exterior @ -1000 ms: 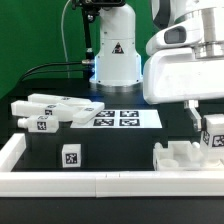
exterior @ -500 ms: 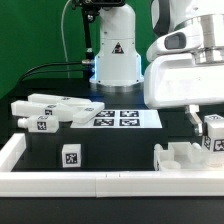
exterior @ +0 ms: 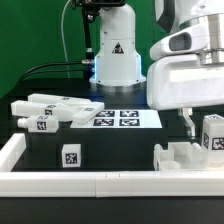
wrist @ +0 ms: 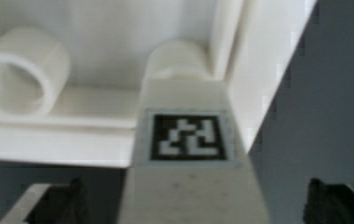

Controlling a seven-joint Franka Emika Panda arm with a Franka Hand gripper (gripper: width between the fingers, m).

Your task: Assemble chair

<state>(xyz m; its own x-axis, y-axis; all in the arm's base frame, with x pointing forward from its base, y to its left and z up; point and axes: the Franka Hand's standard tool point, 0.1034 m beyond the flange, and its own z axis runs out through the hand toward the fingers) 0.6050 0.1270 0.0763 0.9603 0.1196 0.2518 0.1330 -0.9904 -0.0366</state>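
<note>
My fingers (wrist: 60,205) stood wide apart, one on each side of the upright chair bar (wrist: 193,150) with dark gaps between them and the bar, so I held nothing. In the wrist view the bar's black-and-white tag faced the camera, and past it lay the white seat piece (wrist: 85,110) with a round socket (wrist: 21,70) moulded into it. From the exterior view, that bar (exterior: 213,135) stood on end at the exterior view's right, just behind the seat piece (exterior: 183,156), with one finger (exterior: 185,122) hanging close beside it. The other loose chair parts (exterior: 45,110) lay in a pile at the exterior view's left, well apart from me. A small tagged cube (exterior: 70,155) sat alone on the black surface (exterior: 115,150) near the long white border rail (exterior: 100,181). The marker board (exterior: 120,118) lay flat in front of my base (exterior: 117,55).
</note>
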